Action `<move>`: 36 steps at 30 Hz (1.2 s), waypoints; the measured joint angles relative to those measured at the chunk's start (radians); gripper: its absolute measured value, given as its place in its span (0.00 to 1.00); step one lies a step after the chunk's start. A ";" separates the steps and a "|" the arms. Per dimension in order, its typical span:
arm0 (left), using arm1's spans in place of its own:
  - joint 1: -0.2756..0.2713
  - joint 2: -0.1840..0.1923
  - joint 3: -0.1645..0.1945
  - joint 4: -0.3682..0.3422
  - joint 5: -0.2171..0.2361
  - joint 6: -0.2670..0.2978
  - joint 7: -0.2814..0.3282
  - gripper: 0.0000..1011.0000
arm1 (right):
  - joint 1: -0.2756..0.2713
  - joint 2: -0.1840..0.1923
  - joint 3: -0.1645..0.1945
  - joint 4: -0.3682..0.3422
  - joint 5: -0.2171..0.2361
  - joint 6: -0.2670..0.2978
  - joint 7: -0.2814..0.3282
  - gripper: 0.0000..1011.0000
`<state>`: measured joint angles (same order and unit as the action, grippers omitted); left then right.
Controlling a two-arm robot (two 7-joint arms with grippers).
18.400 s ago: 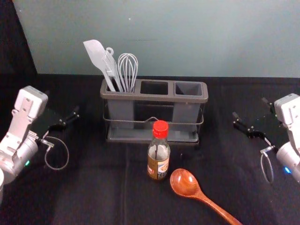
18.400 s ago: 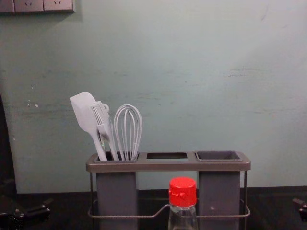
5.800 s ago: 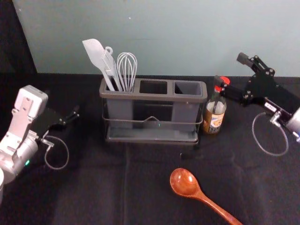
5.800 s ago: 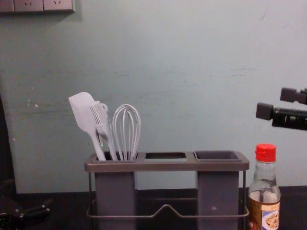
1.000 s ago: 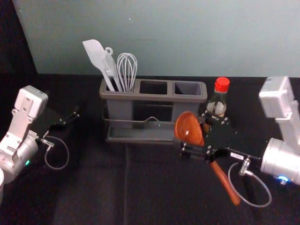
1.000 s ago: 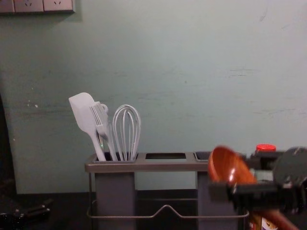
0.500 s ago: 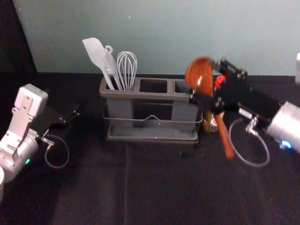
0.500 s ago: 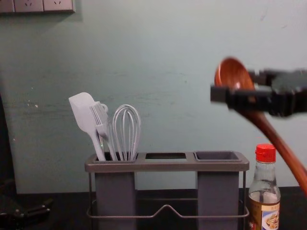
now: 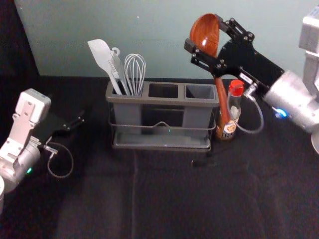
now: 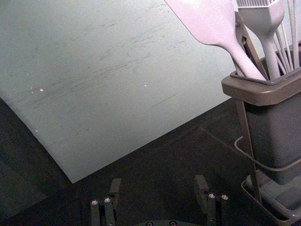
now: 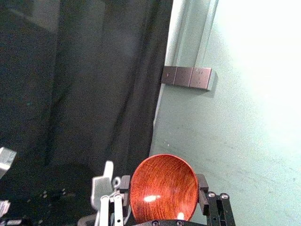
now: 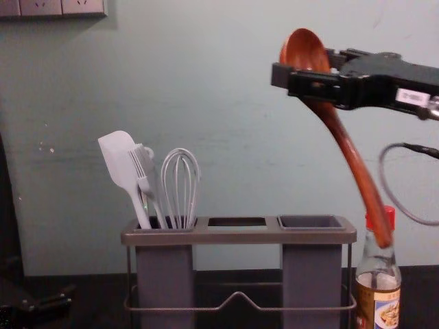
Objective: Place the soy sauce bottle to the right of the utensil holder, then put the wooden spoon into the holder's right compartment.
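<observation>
The wooden spoon [image 9: 220, 85] seems clamped bowl-up in the right end effector [image 9: 205, 33].

Spatula [image 10: 211, 21] and brush [image 10: 263, 21] in holder [image 10: 263, 93]

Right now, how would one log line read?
right gripper: high at right, grips spoon, handle down | bottle: upright, right of holder | left gripper: idle at left, open
</observation>
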<state>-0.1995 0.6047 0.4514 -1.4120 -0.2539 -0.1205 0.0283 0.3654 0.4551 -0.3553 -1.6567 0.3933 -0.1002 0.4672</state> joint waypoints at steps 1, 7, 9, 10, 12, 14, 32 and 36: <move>0.000 0.000 0.000 0.000 0.000 0.000 0.000 0.99 | 0.000 0.000 0.000 0.000 0.000 0.000 0.000 0.83; 0.000 0.000 0.000 0.000 0.000 0.000 0.000 0.99 | 0.103 -0.065 -0.028 0.115 -0.033 -0.036 0.015 0.83; 0.000 0.000 0.000 0.000 0.000 0.000 0.000 0.99 | 0.133 -0.080 -0.035 0.149 -0.042 -0.040 0.020 0.83; 0.000 0.000 0.000 0.000 0.000 0.000 0.000 0.99 | 0.141 -0.086 -0.037 0.161 -0.044 -0.040 0.021 0.83; 0.000 0.000 0.000 0.000 0.000 0.000 0.000 0.99 | 0.170 -0.103 -0.043 0.196 -0.054 -0.044 0.021 0.83; 0.000 0.000 0.000 0.000 0.000 0.000 0.000 0.99 | 0.187 -0.115 -0.049 0.224 -0.066 -0.047 0.021 0.83; 0.000 0.000 0.000 0.000 0.000 0.000 0.000 0.99 | 0.291 -0.193 -0.075 0.419 -0.141 -0.078 0.009 0.83; 0.000 0.000 0.000 0.000 0.000 0.000 0.000 0.99 | 0.299 -0.204 -0.077 0.444 -0.148 -0.081 0.010 0.83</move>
<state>-0.1996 0.6047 0.4514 -1.4120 -0.2539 -0.1205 0.0283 0.6646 0.2515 -0.4319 -1.2130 0.2455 -0.1815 0.4770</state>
